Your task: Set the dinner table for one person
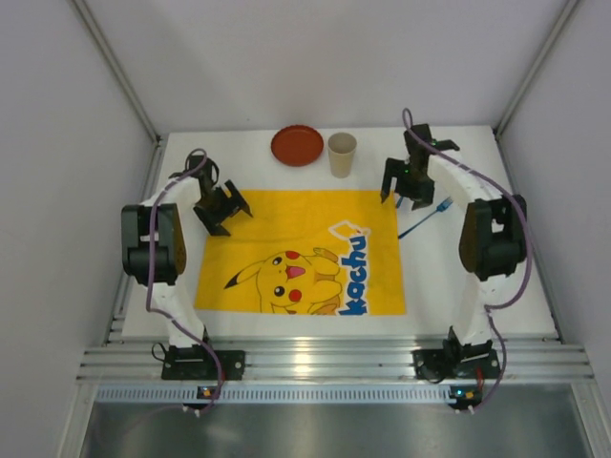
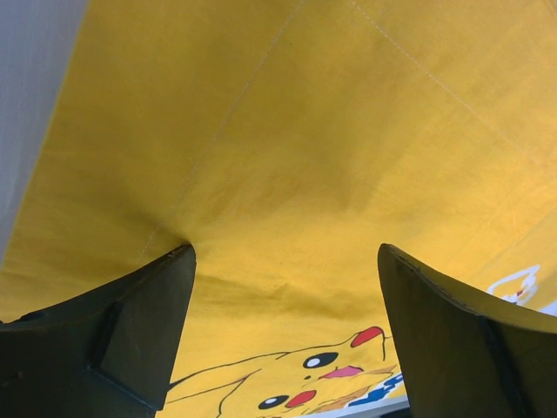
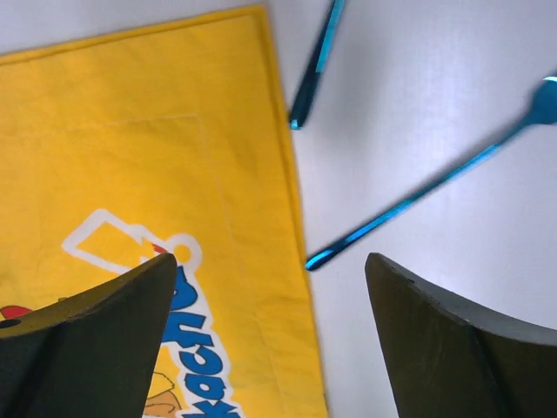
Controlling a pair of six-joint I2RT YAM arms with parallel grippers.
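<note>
The dinner table (image 1: 449, 286) is a white top with a yellow Pikachu mat (image 1: 296, 253) spread across its middle. A red plate (image 1: 297, 145) and a paper cup (image 1: 342, 155) stand behind the mat. A blue fork (image 1: 427, 218) lies just right of the mat. In the right wrist view a long blue utensil (image 3: 418, 196) and a second blue handle (image 3: 318, 65) lie on the table (image 3: 452, 96) beside the mat's edge (image 3: 287, 200). My right gripper (image 3: 271, 259) hangs open over that edge, holding nothing. My left gripper (image 2: 287, 251) is open above the mat (image 2: 287, 131) near its far left corner.
An aluminium rail (image 1: 334, 363) runs along the near edge, carrying both arm bases. White walls close in the left, right and back sides. In the top view the left gripper (image 1: 227, 216) and the right gripper (image 1: 401, 197) sit over the mat's two far corners.
</note>
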